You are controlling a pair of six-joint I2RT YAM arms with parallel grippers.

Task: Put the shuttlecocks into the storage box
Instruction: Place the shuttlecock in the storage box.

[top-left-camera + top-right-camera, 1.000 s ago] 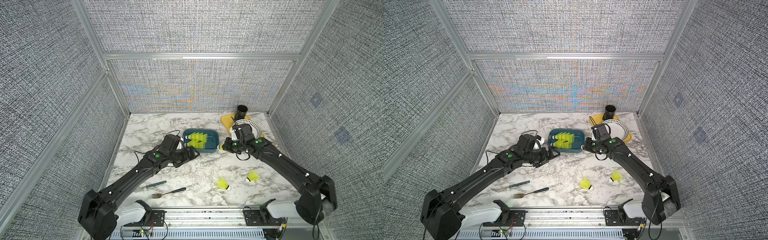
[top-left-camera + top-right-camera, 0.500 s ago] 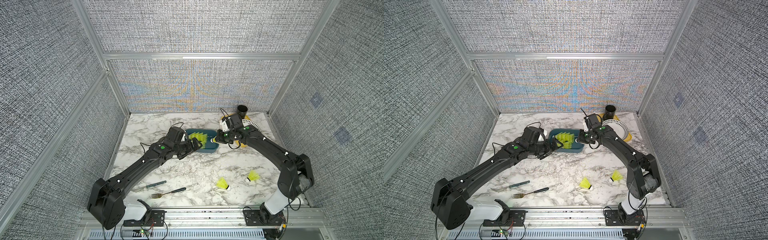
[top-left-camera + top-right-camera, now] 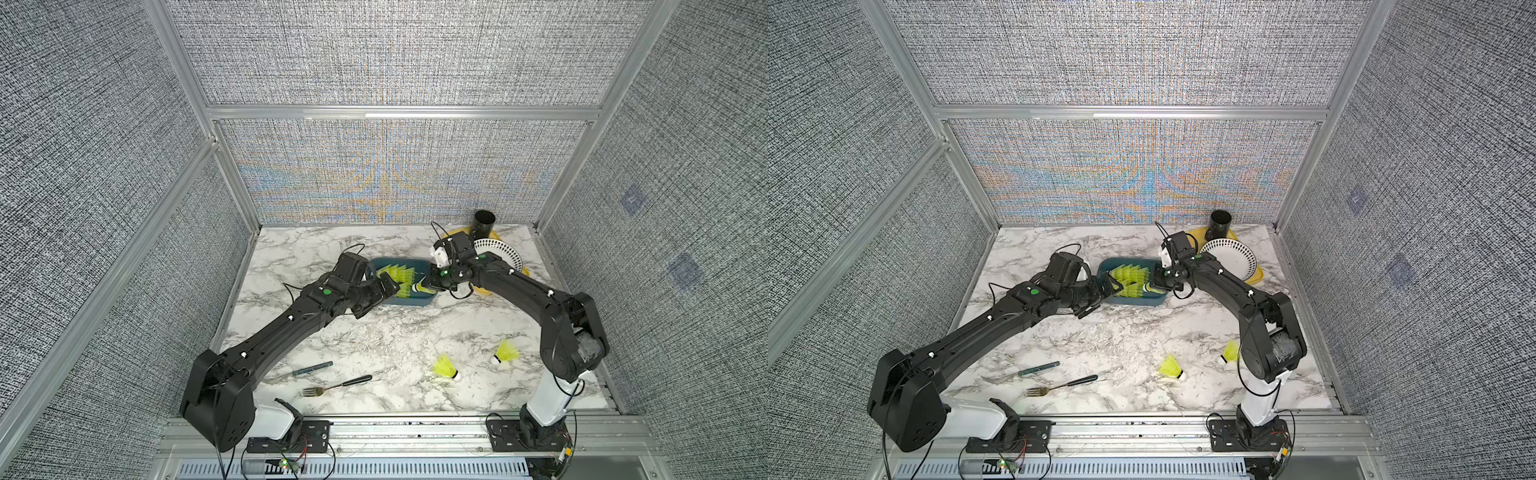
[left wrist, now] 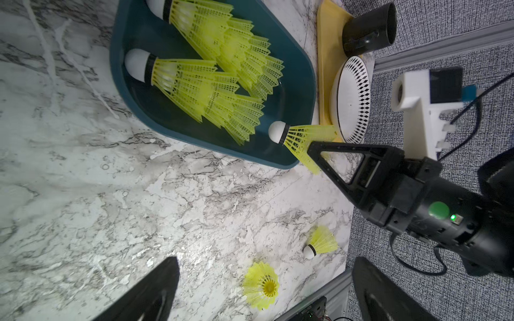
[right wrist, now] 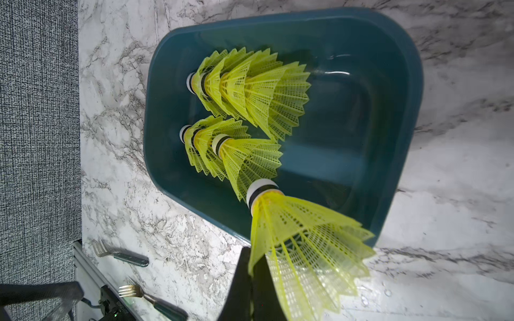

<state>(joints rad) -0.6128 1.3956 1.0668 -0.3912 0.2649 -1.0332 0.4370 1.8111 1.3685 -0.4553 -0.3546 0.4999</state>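
Two shuttlecock stacks (image 5: 250, 91) in box (image 5: 389, 111), two loose shuttlecocks (image 3: 445, 368) near right, one shuttlecock (image 5: 306, 236) clamped in right gripper (image 5: 251, 264); left gripper (image 3: 380, 296) splayed, empty.

My arms were matte black, boxy links on rounded joints: left arm (image 3: 274, 340), right arm (image 3: 523, 286). Each wore a green dot (image 3: 327, 292) by the wrist, white studs (image 3: 550, 293) along the links, looping black cables (image 4: 398, 259) and a white base housing (image 3: 270, 417). The right gripper (image 4: 311, 147) ended in an open triangular frame; a white camera block (image 4: 420, 102) rode that wrist.
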